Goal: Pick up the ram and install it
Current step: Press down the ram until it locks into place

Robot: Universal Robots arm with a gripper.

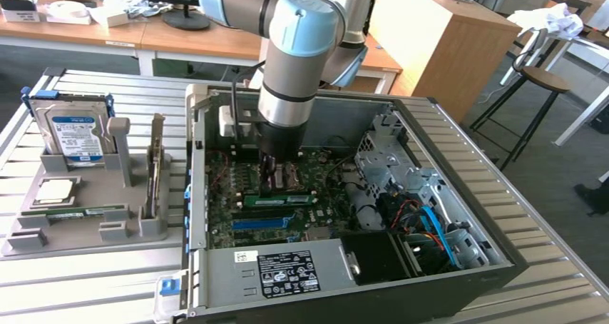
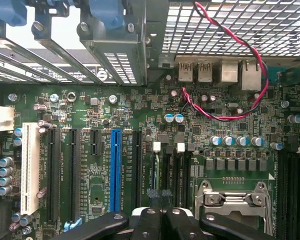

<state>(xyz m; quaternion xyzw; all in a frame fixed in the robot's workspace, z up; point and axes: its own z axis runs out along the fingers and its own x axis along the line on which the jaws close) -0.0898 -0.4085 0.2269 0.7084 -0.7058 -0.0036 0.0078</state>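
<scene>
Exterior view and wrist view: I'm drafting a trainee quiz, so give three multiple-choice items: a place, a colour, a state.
1. Where is the gripper? A inside the computer case, above the motherboard; B raised high above it; C outside it.
2. The twisted cable is: A yellow; B red and black; C white.
3. The expansion card in the grey tray is: A lying flat; B gripped; C upright.
Answers: A, the arm reaches into the case; B, the wrist view shows it; C, it stands on edge.
</scene>
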